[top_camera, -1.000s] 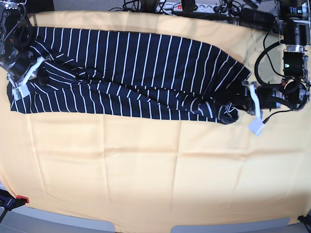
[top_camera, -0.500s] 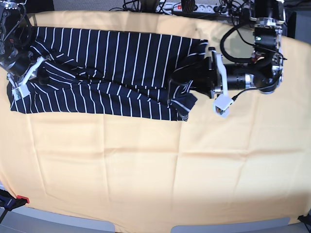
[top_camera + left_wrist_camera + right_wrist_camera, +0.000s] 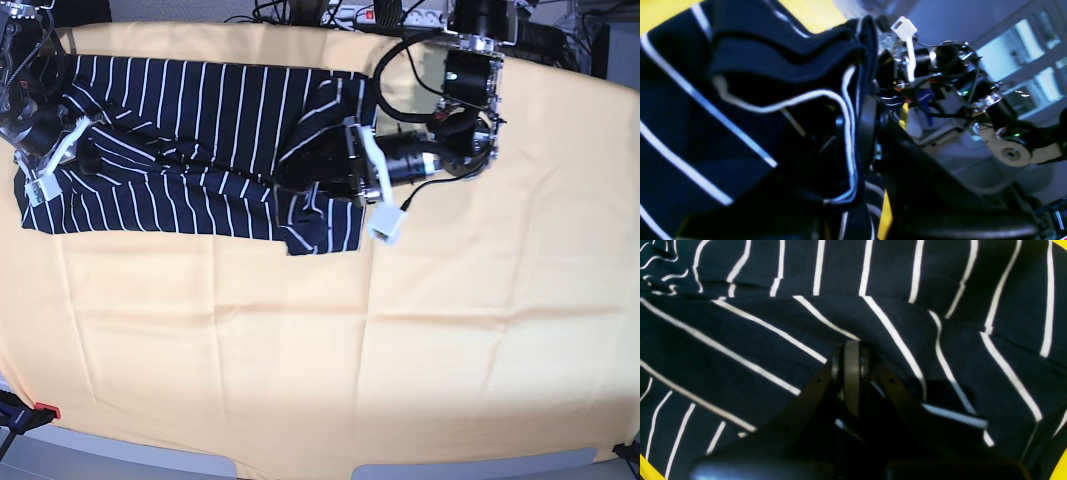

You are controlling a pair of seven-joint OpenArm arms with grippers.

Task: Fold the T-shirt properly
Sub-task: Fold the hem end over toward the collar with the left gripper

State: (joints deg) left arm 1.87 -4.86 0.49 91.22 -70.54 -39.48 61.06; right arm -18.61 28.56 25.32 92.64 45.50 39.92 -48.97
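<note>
The T-shirt [image 3: 190,150] lies along the far edge of the table [image 3: 330,350], on the yellow-orange cloth [image 3: 480,300] that covers it. One end rests at the far-left corner; the other end is raised and doubled back over the middle of the garment, so the shirt now occupies only the left half of the far edge.

Left gripper [image 3: 335,170]: positioned near the middle of the far edge, its arm lying nearly level above the cloth. The jaws are nearly pressed together and pinch a bunched fold of the shirt. In the left wrist view the hem [image 3: 850,133] wraps around a finger [image 3: 867,126], with several layers stacked against it. A loose flap hangs below the gripper and touches the cloth.

Right gripper [image 3: 80,150]: positioned at the far-left corner, over the shirt's end. The right wrist view shows the pads [image 3: 851,373] pressed together, with striped fabric gathered around the tips; the jaws pinch the shirt there.

Open room: the whole near half of the table and the entire right side show bare cloth, creased lightly. Cables and a power strip [image 3: 400,15] lie beyond the far edge.
</note>
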